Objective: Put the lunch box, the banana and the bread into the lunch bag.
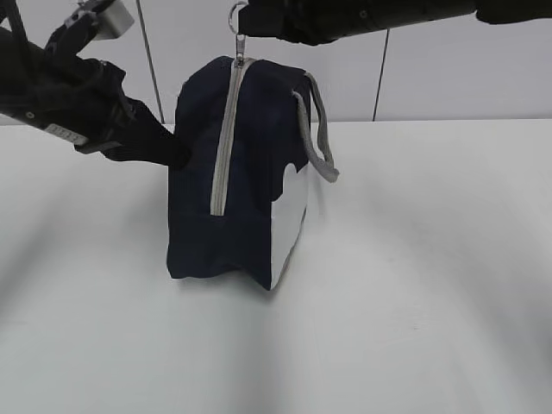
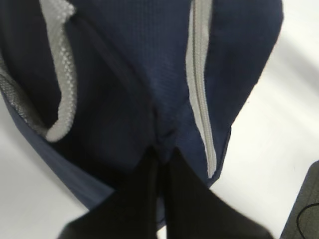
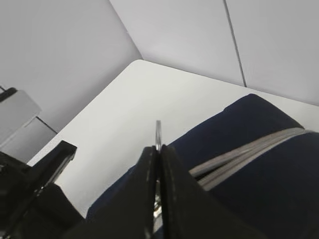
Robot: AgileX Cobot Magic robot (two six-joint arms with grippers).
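Observation:
The navy lunch bag stands upright on the white table, its grey zipper running down the near face with the teeth together. At the bag's top, my right gripper is shut on the zipper's ring pull; the ring pokes out above the pressed fingertips of the right gripper. My left gripper is shut on a fold of the bag's fabric on its left side; the left gripper pinches navy cloth beside the zipper. Lunch box, banana and bread are out of view.
Grey strap handles hang on the bag's right side, and one strap loops near the left gripper. The white table spreads around the bag, with a pale wall behind. The left arm shows low in the right wrist view.

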